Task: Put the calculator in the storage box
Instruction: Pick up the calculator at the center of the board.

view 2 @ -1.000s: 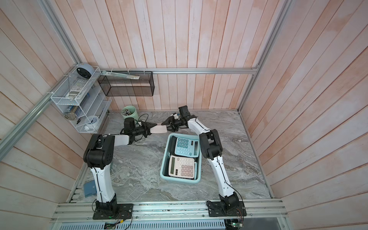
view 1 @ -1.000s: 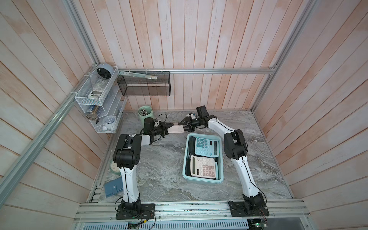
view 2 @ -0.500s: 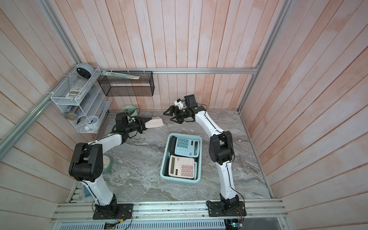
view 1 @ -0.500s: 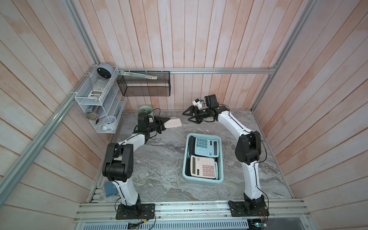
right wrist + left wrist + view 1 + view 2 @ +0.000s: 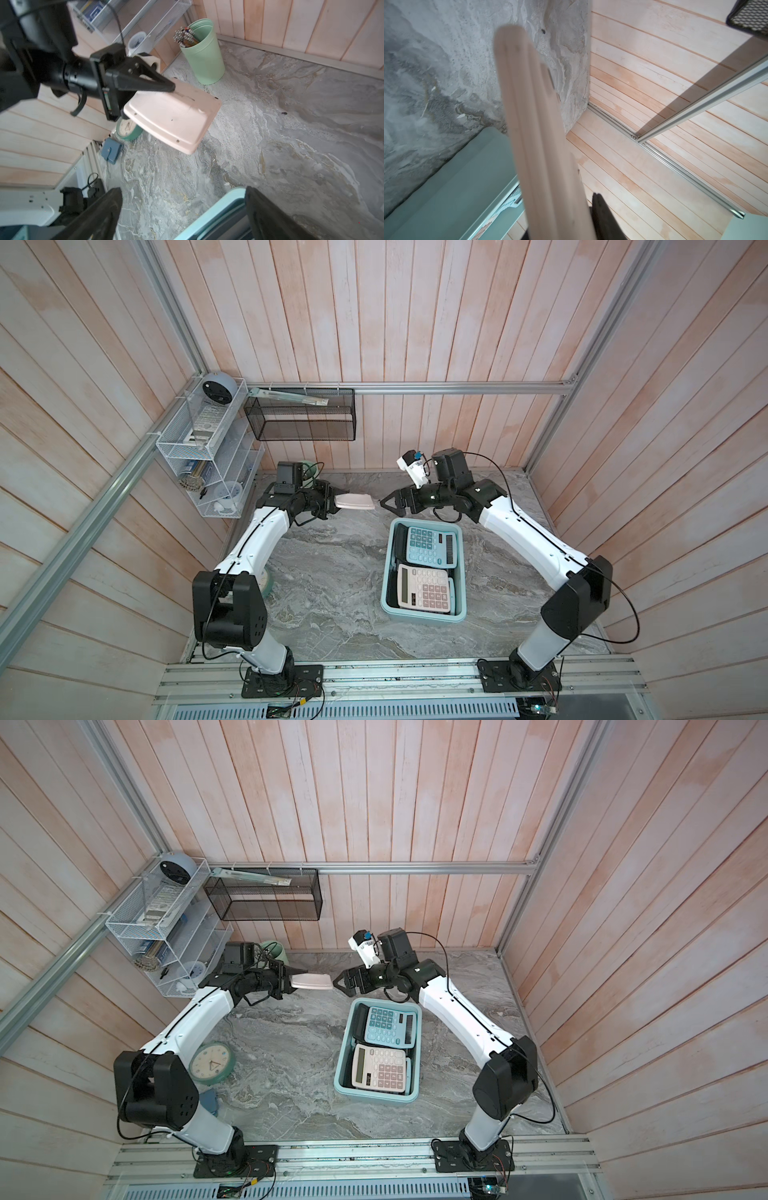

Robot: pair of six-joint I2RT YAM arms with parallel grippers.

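Calculator [image 5: 355, 502] is aloft near the tabletop [image 5: 332, 572] far edge, back up, long axis along that edge. Left fingers [image 5: 145, 81] pinch 1 end. Right fingers [image 5: 266, 212] are spread, empty, just beside the free end. Storage box [image 5: 424, 617] lies frontward of that end, nearer the right arm.

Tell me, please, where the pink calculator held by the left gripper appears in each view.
A top view: the pink calculator is held above the table, beyond the storage box.
A top view: same place, beyond the box.
Left wrist: a blurred pink slab across the middle.
Right wrist: near centre, back showing.
Shared landmark: the storage box, also in both wrist views.
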